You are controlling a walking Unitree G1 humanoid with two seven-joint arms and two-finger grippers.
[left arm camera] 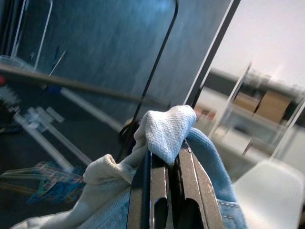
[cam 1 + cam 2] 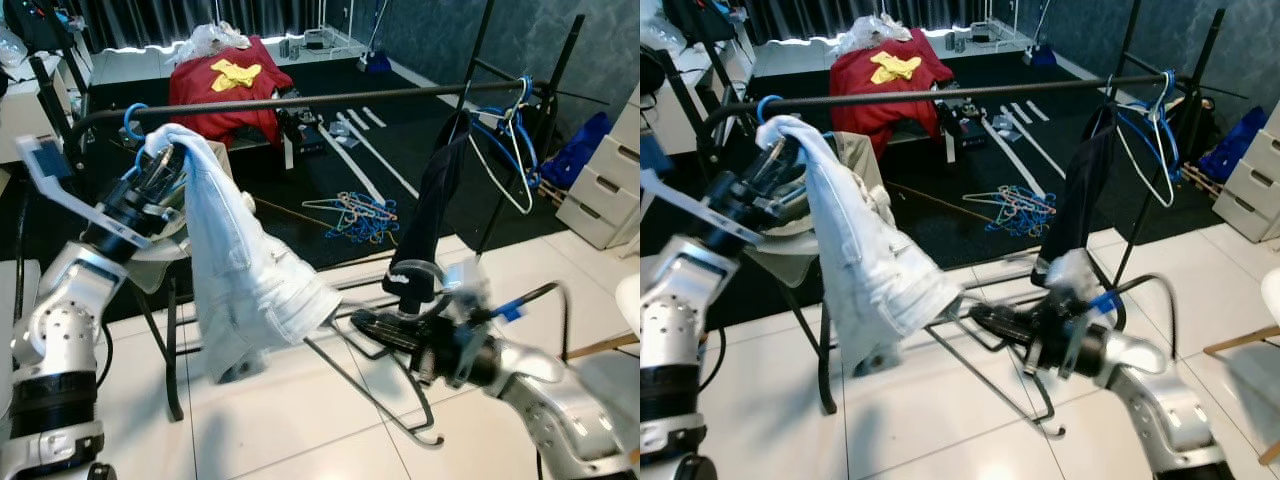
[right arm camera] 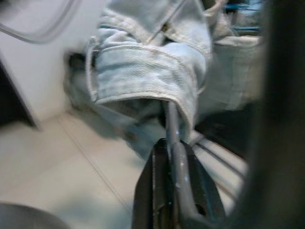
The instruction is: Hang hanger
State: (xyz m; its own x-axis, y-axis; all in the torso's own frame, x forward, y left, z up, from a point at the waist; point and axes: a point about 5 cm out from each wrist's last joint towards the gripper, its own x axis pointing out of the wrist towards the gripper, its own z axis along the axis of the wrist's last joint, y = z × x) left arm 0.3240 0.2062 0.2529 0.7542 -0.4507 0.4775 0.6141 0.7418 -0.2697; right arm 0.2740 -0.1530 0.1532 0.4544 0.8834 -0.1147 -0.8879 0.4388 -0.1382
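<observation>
A pale denim garment (image 2: 240,270) hangs from my left gripper (image 2: 165,165), which is shut on its top fold just under the left end of the black rail (image 2: 300,100). A blue hanger hook (image 2: 130,118) curls over the rail beside that gripper. In the left wrist view the fingertips (image 1: 167,157) pinch the pale cloth (image 1: 167,129). Lower right, my right gripper (image 2: 375,325) is shut on a dark wire hanger (image 2: 385,400). One arm of it runs into the garment's cuff (image 3: 143,71), and its hook end points at the floor.
A dark garment (image 2: 430,200) and blue and white hangers (image 2: 510,140) hang at the rail's right end. Loose hangers (image 2: 355,215) lie on the dark carpet beyond. A red-draped pile (image 2: 225,90) sits far back. White drawers (image 2: 610,180) stand at the right, and a dark-legged stand (image 2: 165,330) under the garment.
</observation>
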